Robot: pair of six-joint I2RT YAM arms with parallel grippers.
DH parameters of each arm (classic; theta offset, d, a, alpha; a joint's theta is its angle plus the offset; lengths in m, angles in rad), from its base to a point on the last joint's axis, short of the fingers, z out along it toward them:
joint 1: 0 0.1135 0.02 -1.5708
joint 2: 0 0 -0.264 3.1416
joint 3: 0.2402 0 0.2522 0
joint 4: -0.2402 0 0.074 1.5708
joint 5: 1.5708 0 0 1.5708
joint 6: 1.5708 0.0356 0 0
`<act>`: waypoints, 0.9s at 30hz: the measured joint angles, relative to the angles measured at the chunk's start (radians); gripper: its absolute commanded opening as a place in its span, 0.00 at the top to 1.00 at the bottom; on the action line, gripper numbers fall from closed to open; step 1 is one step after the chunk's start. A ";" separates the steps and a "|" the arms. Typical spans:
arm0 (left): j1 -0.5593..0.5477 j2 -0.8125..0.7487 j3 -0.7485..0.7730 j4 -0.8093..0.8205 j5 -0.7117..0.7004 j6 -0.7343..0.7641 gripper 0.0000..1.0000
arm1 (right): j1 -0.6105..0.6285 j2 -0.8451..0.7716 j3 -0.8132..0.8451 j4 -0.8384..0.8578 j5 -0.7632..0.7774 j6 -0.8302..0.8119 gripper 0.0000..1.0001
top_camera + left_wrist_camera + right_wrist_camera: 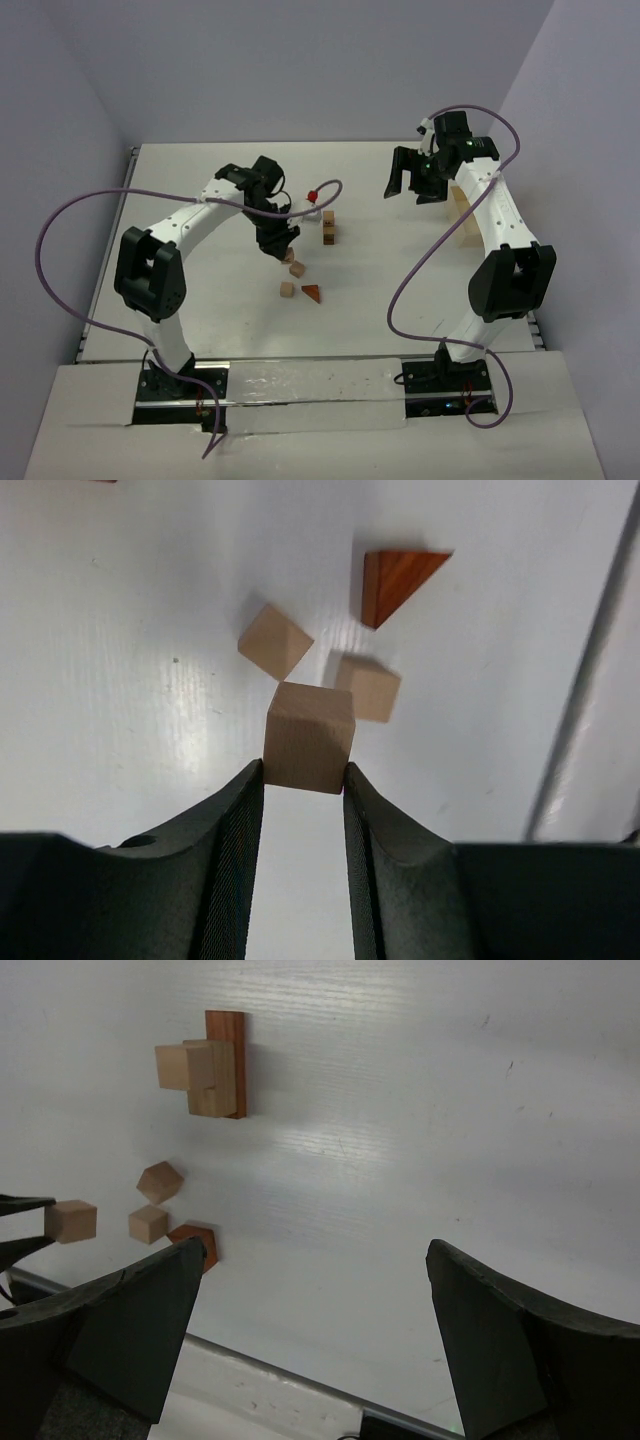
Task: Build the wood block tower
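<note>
Left end effector [303,780], gripping a light tan wooden cube [310,735] only at its tips, could drop it before reaching the tan-and-reddish block tower [328,228] at its 3 o'clock; right end effector [412,186] gapes empty.

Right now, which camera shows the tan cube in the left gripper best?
The left wrist view: the cube sits large at the centre, pinched between both pads, faces clear. The right wrist view catches it small at the left edge; the top view shows only a speck under the arm.
</note>
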 measured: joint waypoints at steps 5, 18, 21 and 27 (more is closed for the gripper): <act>0.002 -0.043 0.003 0.075 0.013 -0.442 1.00 | 0.000 0.000 0.000 0.000 0.004 0.001 0.00; -0.031 -0.054 -0.012 0.331 -0.197 -1.376 1.00 | -0.022 -0.003 0.000 0.001 0.085 0.037 0.00; -0.079 -0.004 0.016 0.328 -0.310 -1.455 1.00 | -0.059 -0.003 0.000 0.002 0.097 0.052 0.00; -0.165 0.097 0.162 0.295 -0.457 -1.508 1.00 | -0.124 -0.004 0.000 0.007 0.098 0.067 0.00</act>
